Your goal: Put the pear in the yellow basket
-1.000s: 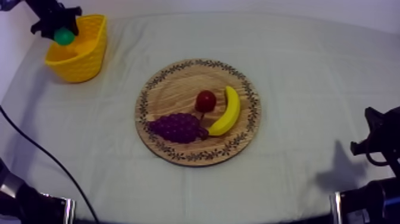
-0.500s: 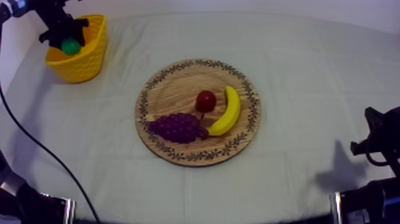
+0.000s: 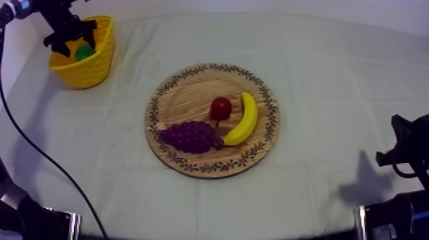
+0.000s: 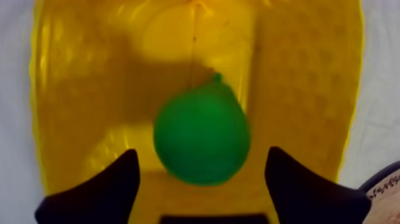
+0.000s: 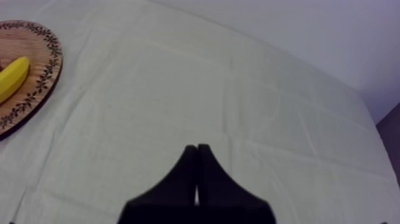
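The green pear (image 3: 83,52) lies inside the yellow basket (image 3: 86,73) at the table's far left corner. My left gripper (image 3: 66,37) hangs over the basket's opening. In the left wrist view its two black fingers (image 4: 113,187) stand wide apart, open, on either side of the pear (image 4: 201,134) without touching it, with the basket's floor (image 4: 297,71) beneath. My right gripper (image 5: 196,156) is shut on nothing, a narrow wedge over bare cloth; its arm (image 3: 408,150) rests low at the right edge.
The round wooden board (image 3: 185,102) sits mid-table with a bunch of grapes (image 3: 189,136), a small red fruit (image 3: 221,108) and a banana (image 3: 242,119). Board (image 5: 36,77) and banana (image 5: 12,77) lie well left of my right gripper. Open cloth surrounds the board.
The pear has moved down and to the right, from between my left gripper's fingers into the basket. The gripper stays above the basket. My right arm has not moved.
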Controlling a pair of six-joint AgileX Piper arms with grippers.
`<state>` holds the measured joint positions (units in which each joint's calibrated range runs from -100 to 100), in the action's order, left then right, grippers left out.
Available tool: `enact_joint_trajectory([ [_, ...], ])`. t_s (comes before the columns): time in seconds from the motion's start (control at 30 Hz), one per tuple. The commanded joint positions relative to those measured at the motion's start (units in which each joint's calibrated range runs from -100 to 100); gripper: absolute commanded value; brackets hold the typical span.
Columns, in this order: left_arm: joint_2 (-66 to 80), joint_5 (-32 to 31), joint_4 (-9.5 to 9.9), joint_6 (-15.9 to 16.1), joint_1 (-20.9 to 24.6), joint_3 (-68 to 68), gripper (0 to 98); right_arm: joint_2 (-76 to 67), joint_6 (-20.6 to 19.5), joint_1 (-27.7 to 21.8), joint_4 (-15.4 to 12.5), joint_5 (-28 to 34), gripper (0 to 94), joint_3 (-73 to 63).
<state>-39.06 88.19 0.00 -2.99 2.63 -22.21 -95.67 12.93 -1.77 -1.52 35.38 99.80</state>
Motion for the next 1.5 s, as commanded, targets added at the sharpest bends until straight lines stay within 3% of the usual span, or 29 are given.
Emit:
enact_joint_trajectory([
  [0.0,-0.1,0.0,0.07,-0.1,0.1,0.0,87.1,0.0,0.0,0.0,0.0,0.0,0.4,0.0],
  [0.27,0.0,-0.2,0.37,-0.4,0.6,0.7,94.2,0.0,0.0,0.0,0.0,0.0,0.4,0.0],
  [1.07,13.9,3.1,0.67,-1.0,-0.4,7.1,95.9,0.0,0.0,0.0,0.0,0.0,0.4,0.0],
  [1.47,27.3,6.7,0.94,-1.3,-2.1,11.7,81.5,0.0,0.0,0.0,0.0,0.0,0.4,0.0],
])
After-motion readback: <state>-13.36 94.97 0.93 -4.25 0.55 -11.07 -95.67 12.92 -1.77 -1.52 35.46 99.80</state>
